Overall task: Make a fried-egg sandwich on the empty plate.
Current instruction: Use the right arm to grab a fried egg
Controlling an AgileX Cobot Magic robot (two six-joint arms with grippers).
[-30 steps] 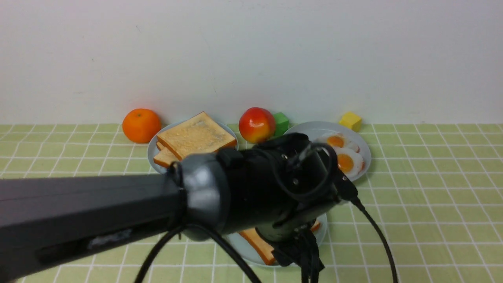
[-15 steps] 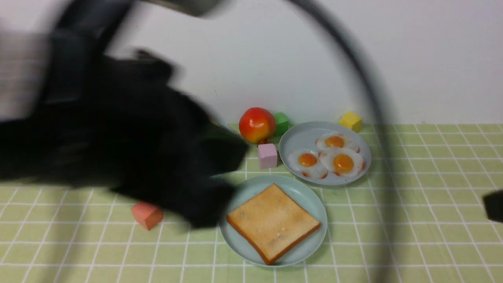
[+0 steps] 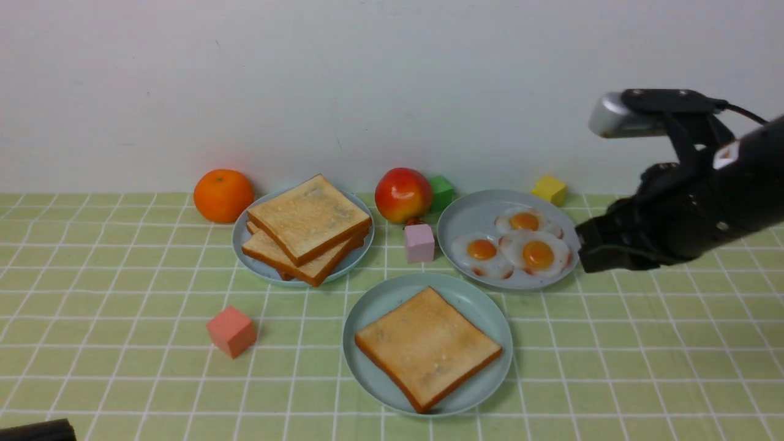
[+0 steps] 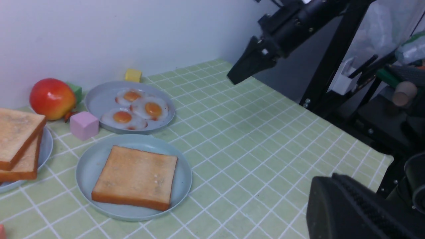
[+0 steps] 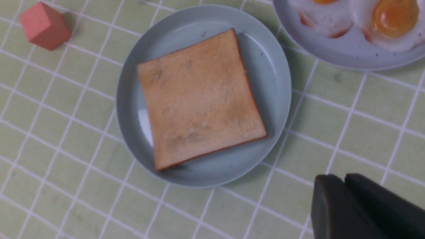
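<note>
A green-checked bench [image 3: 674, 343] is running up to a white wall. The left tool [image 4: 327, 186] is showing clearly only in its own wrist camera, high up at the near left of the bench, its dark fingers pressed together and holding nothing.

At the far left an orange [image 3: 223, 195] is sitting by the wall, just beside a small grey-blue plate [image 3: 241, 246] that is carrying a loose stack of toast [image 3: 306, 226]. Nearer the robot, a salmon cube [image 3: 231, 331] is resting alone.

In the middle, a red-yellow apple [image 3: 403, 195] is sitting by the wall, with a green cube [image 3: 441, 191] just beside it and a pale pink cube [image 3: 419, 242] just in front. Nearer the robot, the large teal plate [image 3: 373, 306] is holding one toast slice [image 3: 427, 348], lying flat and turned cornerwise.

Farther back on the right, an egg plate [image 3: 471, 214] is carrying three fried eggs [image 3: 538, 252], with a yellow cube [image 3: 548, 188] beyond it. At the far right, the right tool [image 3: 587, 251] is hovering just beside the egg plate, its fingers pressed together and gripping nothing.
</note>
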